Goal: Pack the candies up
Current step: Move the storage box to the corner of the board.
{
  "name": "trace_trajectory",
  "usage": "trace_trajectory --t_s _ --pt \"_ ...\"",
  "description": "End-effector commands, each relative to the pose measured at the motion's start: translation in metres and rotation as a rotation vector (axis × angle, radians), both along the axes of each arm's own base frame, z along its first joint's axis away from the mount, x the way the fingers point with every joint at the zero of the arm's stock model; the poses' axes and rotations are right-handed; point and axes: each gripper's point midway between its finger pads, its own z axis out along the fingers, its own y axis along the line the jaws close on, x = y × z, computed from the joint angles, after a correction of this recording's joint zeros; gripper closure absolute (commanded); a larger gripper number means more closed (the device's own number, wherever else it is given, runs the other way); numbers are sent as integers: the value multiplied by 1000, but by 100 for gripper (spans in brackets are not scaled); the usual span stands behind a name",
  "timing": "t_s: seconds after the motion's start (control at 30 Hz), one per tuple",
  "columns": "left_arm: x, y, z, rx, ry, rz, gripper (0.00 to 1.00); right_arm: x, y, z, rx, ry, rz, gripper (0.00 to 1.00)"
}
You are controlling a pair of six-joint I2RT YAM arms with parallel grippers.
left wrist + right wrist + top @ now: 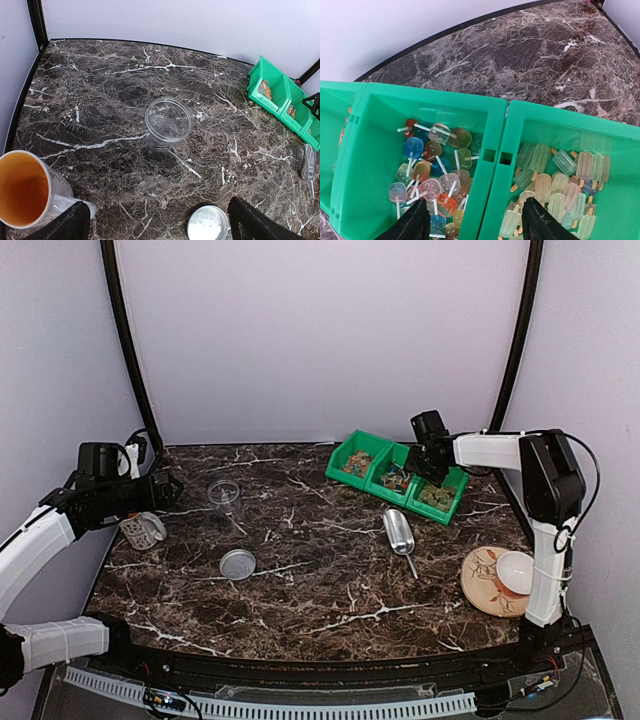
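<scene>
Nearest the arm bases, a round lid (238, 563) lies flat on the marble table (320, 610), and a white cup (516, 571) sits on a patterned plate (482, 585) at right. Farther in, a metal scoop (398, 530) lies just before the green bins (395, 475). At left a clear tub (168, 122) stands upright near the left gripper (165, 488), whose jaws are spread wide and empty. At the back, the right gripper (476, 220) hovers with fingers apart, astride the wall between two bins, holding nothing. The candies (432, 165) lie inside the bins.
</scene>
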Motion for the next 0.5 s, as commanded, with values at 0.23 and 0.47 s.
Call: trace_trajectory --t_s 0.23,0.47 --pt "0 1 3 -19 -20 0 1 6 21 -1 -4 -14 49 60" --pt "0 0 3 -22 -20 0 1 7 34 -1 -17 -13 84 71"
